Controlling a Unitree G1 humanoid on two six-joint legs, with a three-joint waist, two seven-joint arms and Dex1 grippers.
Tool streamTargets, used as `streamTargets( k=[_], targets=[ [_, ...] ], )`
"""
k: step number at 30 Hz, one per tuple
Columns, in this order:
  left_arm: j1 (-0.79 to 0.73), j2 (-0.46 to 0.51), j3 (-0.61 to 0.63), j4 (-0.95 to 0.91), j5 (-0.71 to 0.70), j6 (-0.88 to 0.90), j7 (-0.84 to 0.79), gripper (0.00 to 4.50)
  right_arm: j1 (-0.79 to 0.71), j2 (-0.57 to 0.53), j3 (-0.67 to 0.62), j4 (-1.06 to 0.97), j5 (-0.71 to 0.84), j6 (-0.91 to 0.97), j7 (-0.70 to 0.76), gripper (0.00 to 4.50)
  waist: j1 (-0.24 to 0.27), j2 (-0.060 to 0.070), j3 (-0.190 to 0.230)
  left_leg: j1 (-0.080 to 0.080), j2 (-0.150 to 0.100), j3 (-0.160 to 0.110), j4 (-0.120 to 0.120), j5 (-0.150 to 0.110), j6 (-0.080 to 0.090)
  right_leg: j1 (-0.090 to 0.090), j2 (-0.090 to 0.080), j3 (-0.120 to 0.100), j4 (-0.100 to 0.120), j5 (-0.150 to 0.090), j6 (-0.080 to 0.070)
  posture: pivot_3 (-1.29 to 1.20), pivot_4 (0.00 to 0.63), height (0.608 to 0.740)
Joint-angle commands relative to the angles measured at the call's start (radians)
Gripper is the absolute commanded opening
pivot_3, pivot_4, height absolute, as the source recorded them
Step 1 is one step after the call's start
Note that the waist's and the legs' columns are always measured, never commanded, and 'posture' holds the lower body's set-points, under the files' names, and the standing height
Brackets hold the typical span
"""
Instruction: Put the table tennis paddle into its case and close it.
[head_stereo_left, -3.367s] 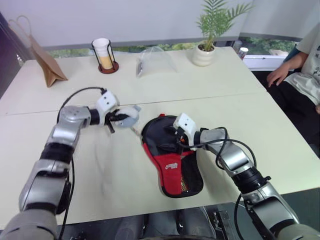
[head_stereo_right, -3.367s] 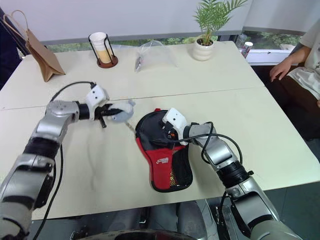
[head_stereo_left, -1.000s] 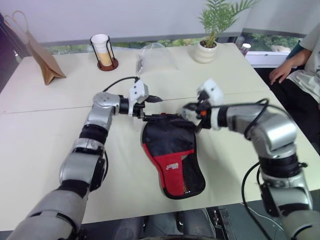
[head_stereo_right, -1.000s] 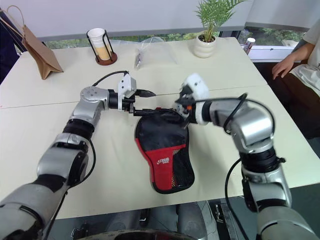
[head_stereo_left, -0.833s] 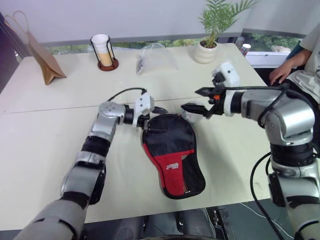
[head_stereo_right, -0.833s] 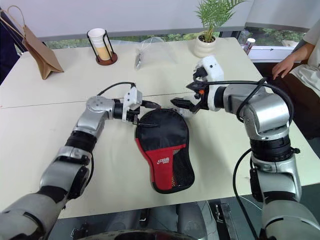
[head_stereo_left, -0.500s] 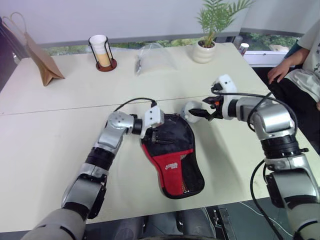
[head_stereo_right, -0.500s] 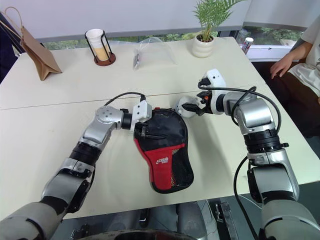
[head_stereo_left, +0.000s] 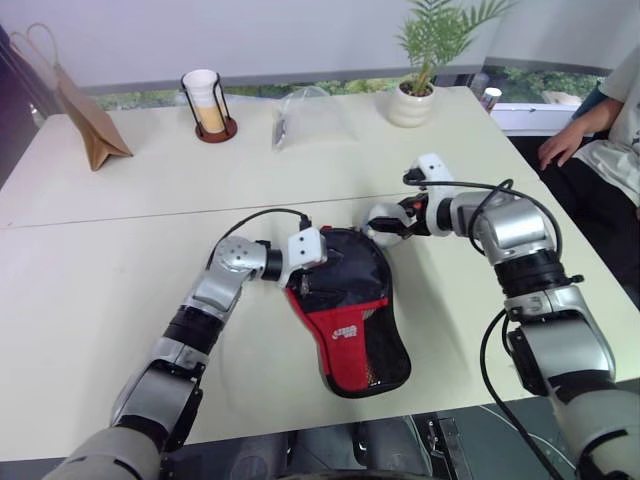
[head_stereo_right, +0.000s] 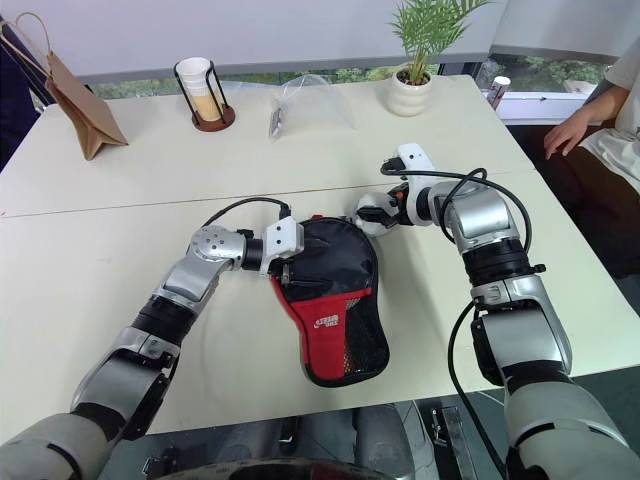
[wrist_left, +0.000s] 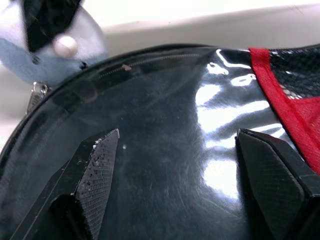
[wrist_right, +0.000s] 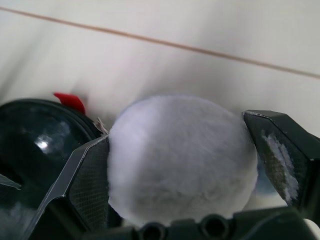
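The case (head_stereo_left: 345, 305) lies flat on the table (head_stereo_left: 100, 290) near the front edge, black round end away from the robot, red panel and mesh end toward it. It looks zipped along the round edge, zipper line visible in the left wrist view, though I can't tell if it's fully closed. The paddle isn't separately visible, probably inside the case; can't confirm.

Left gripper (head_stereo_left: 312, 278) sits low over the case's black end at its left edge, jaws spread wide, nothing between them; left wrist view shows both fingers (wrist_left: 97, 172) apart above the glossy black fabric.

Right gripper (head_stereo_right: 372, 213) is at the case's far right corner, jaws spread wide around a grey plush ball (wrist_right: 182, 155); the ball sits between the fingers, touching or nearly touching one, not squeezed. The ball rests just beside the case rim.

Far side of table: paper bag (head_stereo_left: 85, 115), cup in a holder (head_stereo_left: 207, 105), clear plastic bag (head_stereo_left: 305, 115), potted plant (head_stereo_left: 420, 75). A person's hand (head_stereo_left: 562, 150) shows at the right edge.
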Motion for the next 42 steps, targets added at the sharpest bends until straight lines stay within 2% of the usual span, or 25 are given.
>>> streamTargets(
  k=[1,3,5,7,11,13,14,26,42],
  targets=[
    [-0.003,-0.001,-0.026,0.013,0.018,-0.001,0.019,3.9,-0.017,-0.003,0.026,0.023,-0.043,-0.003,0.0,4.5,0.001,0.0,0.0,0.0,0.0,0.0,0.0,0.0,0.0,0.0,0.0,0.0,0.0,0.0,0.0,0.0,0.15,0.74],
    [0.0,-0.003,-0.031,0.016,0.018,0.002,0.022,3.9,-0.007,-0.004,0.038,0.019,-0.052,-0.003,0.009,4.5,0.001,0.0,0.0,0.001,0.0,0.0,0.0,0.0,0.0,0.001,0.0,0.0,0.001,0.0,0.0,0.0,0.15,0.74],
    [0.001,-0.002,-0.034,0.019,0.018,0.002,0.025,3.98,0.0,-0.002,0.038,0.013,-0.051,-0.001,0.01,3.96,0.001,0.0,0.0,0.002,0.0,0.0,0.001,0.0,0.0,0.002,0.0,0.0,0.001,0.0,0.0,0.0,0.15,0.74],
    [0.001,-0.001,-0.038,0.026,0.02,0.005,0.029,3.98,0.001,0.0,0.032,0.011,-0.047,0.001,0.01,3.22,0.001,0.0,-0.001,0.002,0.0,0.0,0.001,0.0,0.0,0.003,0.0,0.0,0.001,0.0,0.0,0.0,0.15,0.74],
    [0.001,-0.002,-0.043,0.046,0.023,0.009,0.034,3.98,-0.003,0.002,0.023,0.014,-0.045,-0.004,0.006,1.2,0.001,0.001,-0.001,0.003,0.0,0.0,0.001,0.0,0.0,0.003,0.0,0.0,0.001,0.0,0.0,0.0,0.15,0.74],
    [0.002,-0.002,-0.048,0.059,0.026,0.012,0.035,3.98,-0.004,0.002,0.023,0.012,-0.046,-0.003,0.007,0.38,0.001,0.001,-0.001,0.003,0.0,0.0,0.002,0.0,0.0,0.004,0.0,0.0,0.001,0.0,0.0,0.0,0.15,0.74],
    [0.002,-0.003,-0.049,0.066,0.029,0.013,0.036,3.98,-0.004,0.0,0.025,0.01,-0.047,-0.002,0.008,0.19,0.001,0.001,-0.001,0.003,0.0,0.0,0.002,0.0,0.0,0.004,0.0,0.0,0.002,0.0,0.0,0.0,0.15,0.74],
    [-0.015,0.012,-0.096,0.161,0.081,0.003,0.066,3.98,0.033,-0.055,0.018,-0.156,-0.041,0.068,0.032,0.18,0.002,0.001,-0.001,0.003,0.0,-0.001,0.01,0.0,0.0,0.005,0.0,0.0,0.008,0.0,0.0,0.0,0.15,0.74],
    [-0.02,0.011,-0.11,0.201,0.08,-0.001,0.083,3.98,0.267,-0.215,-0.021,-0.525,0.019,0.214,0.065,0.18,0.013,0.002,-0.002,0.005,0.0,-0.002,0.013,-0.001,0.001,0.01,0.0,-0.001,0.007,-0.001,0.001,0.0,0.15,0.74]
  ],
)
